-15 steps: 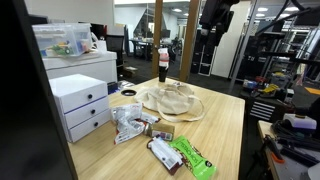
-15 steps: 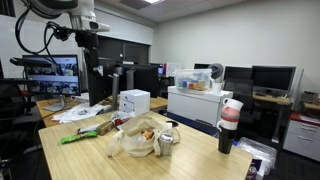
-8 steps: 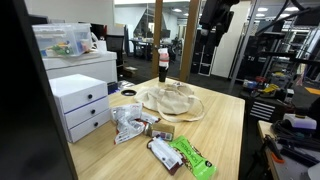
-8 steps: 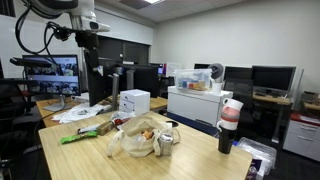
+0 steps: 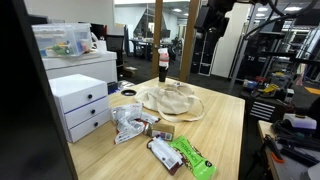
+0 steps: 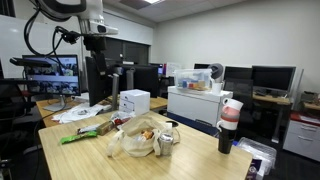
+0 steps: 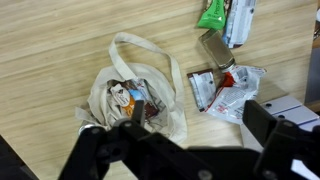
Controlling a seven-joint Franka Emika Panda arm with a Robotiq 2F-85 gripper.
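Observation:
My gripper (image 7: 196, 128) hangs high over the wooden table (image 7: 50, 40), open, with nothing between its dark fingers (image 7: 264, 122). Right below it lies a beige cloth tote bag (image 7: 135, 92), its mouth open on several snack packets. In both exterior views the gripper (image 5: 214, 16) (image 6: 97, 42) is well above the bag (image 5: 172, 100) (image 6: 145, 138) and touches nothing. Beside the bag lie a silver-and-red packet (image 7: 230, 88), a dark packet (image 7: 215, 48) and a green packet (image 7: 212, 12) (image 5: 192, 157).
A white drawer unit (image 5: 80, 105) (image 6: 133, 101) stands at the table's edge, with a clear plastic bin (image 5: 62, 40) on a cabinet behind. A red-banded cup on a dark cup (image 5: 163, 62) (image 6: 230, 120) stands at the table's far end. Desks and monitors surround the table.
The arm has shifted a little sideways high above the table. The gripper stays open and the things on the table have not moved.

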